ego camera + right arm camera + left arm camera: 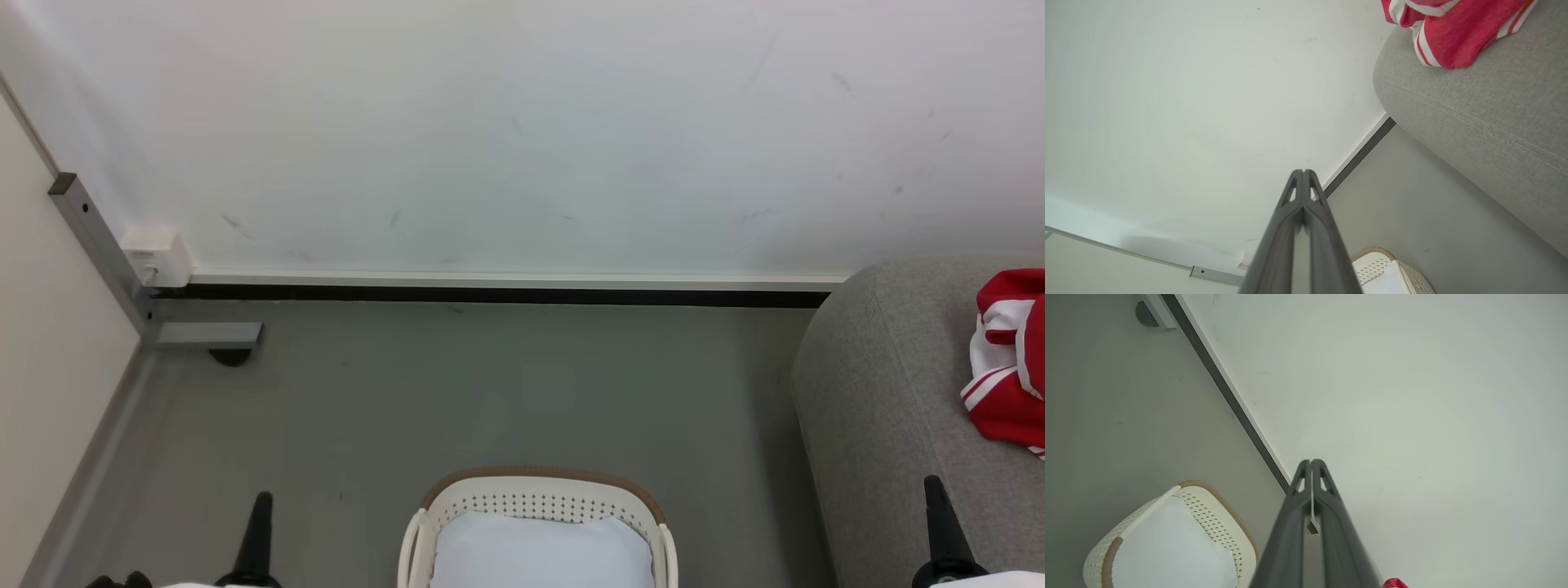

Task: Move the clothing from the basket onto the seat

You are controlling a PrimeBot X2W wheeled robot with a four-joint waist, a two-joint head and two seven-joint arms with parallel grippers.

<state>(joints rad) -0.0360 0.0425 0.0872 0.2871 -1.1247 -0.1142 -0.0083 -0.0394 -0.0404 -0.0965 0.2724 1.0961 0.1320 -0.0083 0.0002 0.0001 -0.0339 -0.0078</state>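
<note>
A white wall (pixel 522 122) with faint dark scuffs spans the far side. Along its foot runs a pale baseboard (pixel 506 280) with a dark band beneath, meeting the grey floor (pixel 392 408). At the far left corner a small white box (pixel 155 255) sits on the wall, touching a slanted grey metal post (pixel 94 233). A short grey bar (pixel 208 333) lies at the post's base with a dark foot (pixel 231 357) under it. A cream panel (pixel 49 367) fills the left side.
</note>
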